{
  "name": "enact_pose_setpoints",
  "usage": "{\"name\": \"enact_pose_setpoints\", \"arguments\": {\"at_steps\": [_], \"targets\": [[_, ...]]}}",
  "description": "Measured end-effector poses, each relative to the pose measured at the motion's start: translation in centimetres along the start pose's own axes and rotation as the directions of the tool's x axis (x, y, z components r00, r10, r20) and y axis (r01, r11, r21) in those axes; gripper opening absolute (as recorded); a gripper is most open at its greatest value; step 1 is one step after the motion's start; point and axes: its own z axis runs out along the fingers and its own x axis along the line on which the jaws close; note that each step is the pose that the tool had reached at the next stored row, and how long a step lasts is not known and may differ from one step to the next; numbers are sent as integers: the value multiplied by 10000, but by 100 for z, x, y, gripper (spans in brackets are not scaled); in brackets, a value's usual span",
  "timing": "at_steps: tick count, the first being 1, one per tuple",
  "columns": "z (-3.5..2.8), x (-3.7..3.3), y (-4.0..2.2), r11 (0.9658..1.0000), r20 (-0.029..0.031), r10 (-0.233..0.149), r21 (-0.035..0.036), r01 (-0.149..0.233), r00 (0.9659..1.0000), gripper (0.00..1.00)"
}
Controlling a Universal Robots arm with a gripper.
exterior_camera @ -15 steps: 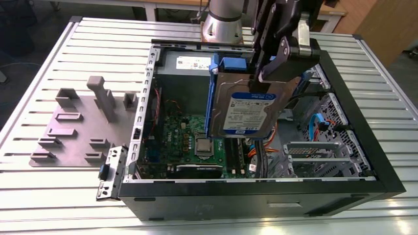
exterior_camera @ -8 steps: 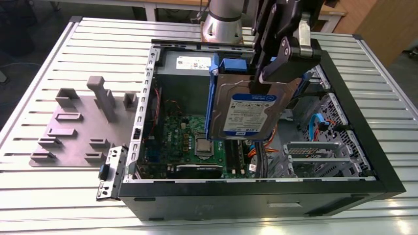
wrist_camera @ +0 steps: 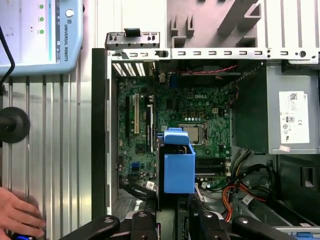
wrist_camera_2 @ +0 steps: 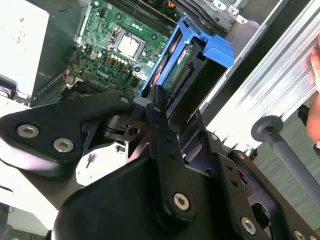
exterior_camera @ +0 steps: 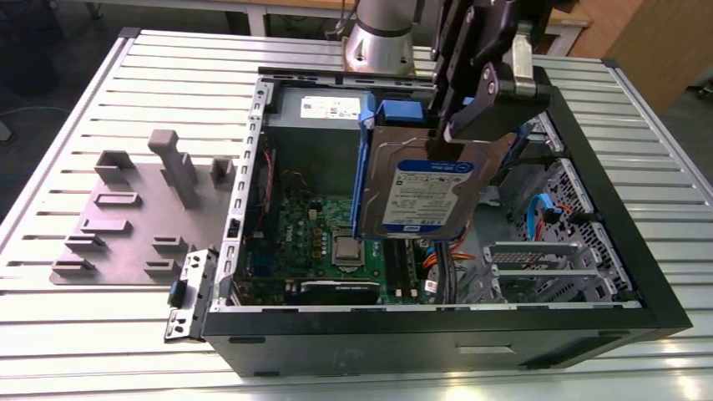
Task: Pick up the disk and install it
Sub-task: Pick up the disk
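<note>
We are holding the disk (exterior_camera: 429,188) in the air above the open case (exterior_camera: 446,316), over the board (exterior_camera: 317,238) and apart from it. It is hanging upright, with the label facing the exterior view, and its lower edge is free and touching nothing. We judge that we are holding it upright so that this free edge is pointing down into the case. We also judge that the case is lying on its side with the cover off so that the inside is open from above. In the first wrist view we are looking down along the blue carrier (wrist_camera: 179,167), with the board below it.

The gripper (exterior_camera: 473,127) is clamping the disk by its top edge. The fingers are closed narrow on it and, as far as we can judge, they are touching nothing else.

Inside the case, the grey box (exterior_camera: 317,113) is sitting behind the disk, and a metal cage (exterior_camera: 546,263) is on the exterior view's right. Outside, on the exterior view's left, a grey plate (exterior_camera: 123,221) with upright blocks is lying on the surface (exterior_camera: 100,334). A person's hand (wrist_camera: 17,215) is resting on the surface, well apart from the disk.
</note>
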Motion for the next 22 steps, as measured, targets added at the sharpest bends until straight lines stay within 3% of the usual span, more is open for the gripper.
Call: {"name": "enact_pose_setpoints", "arguments": {"at_steps": [7,15,22], "targets": [[-8,-7,-209,10000,1,-1,-1,1,10000,35],[-21,18,-234,10000,0,0,-4,0,10000,35],[-25,89,-335,10000,0,-1,-14,1,10000,35]]}}
